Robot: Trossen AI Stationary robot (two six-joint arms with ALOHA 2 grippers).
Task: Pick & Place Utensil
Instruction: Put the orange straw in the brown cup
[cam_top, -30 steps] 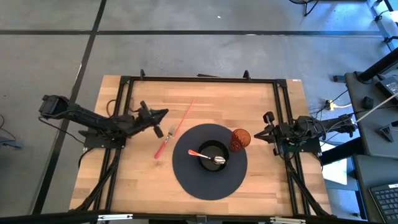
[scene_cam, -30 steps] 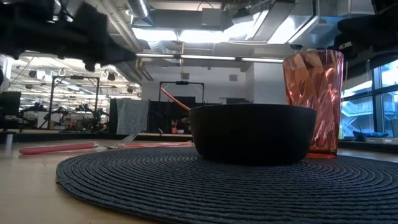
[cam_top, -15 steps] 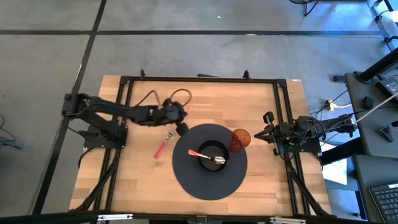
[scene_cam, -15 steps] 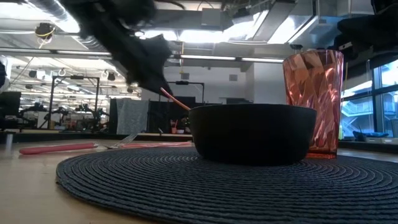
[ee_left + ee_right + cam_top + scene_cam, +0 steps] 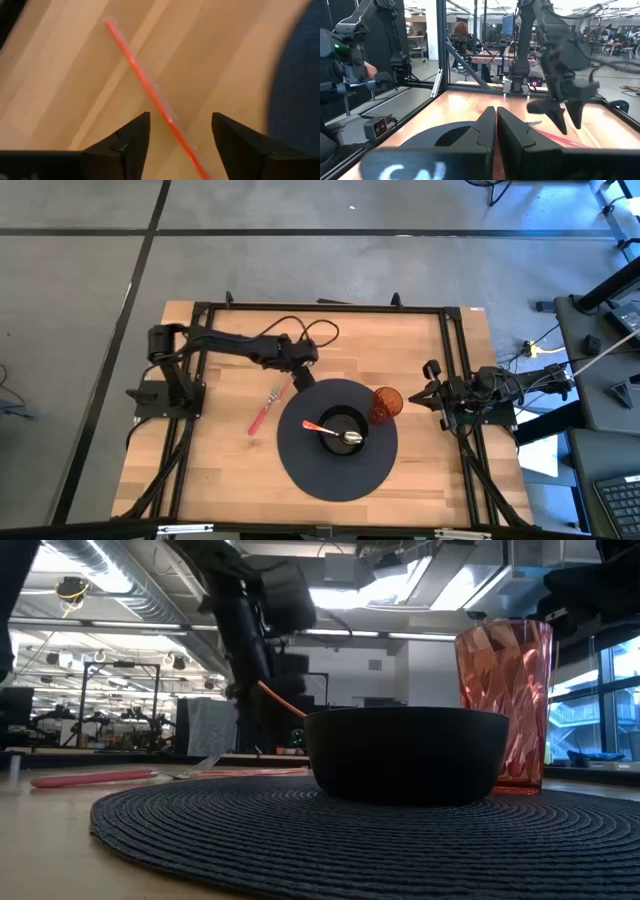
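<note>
A thin red stick lies flat on the wooden table beside a dark round placemat. My left gripper hangs over the stick, tipped down and open, with one finger on either side and touching nothing. A red-handled fork lies on the wood nearer the left edge. A red-handled spoon rests in the black bowl on the placemat. My right gripper waits shut at the table's right edge.
A faceted orange tumbler stands on the placemat's right rim, next to the bowl. A black frame runs around the table. The left arm's cable loops above the wood near the far edge.
My left arm has swung out from the table's left edge toward the placemat and now stands over the red stick. Its gripper has tipped from nearly level to pointing steeply down, and its fingers have spread apart. The stick, the fork and the spoon have stayed where they were.
</note>
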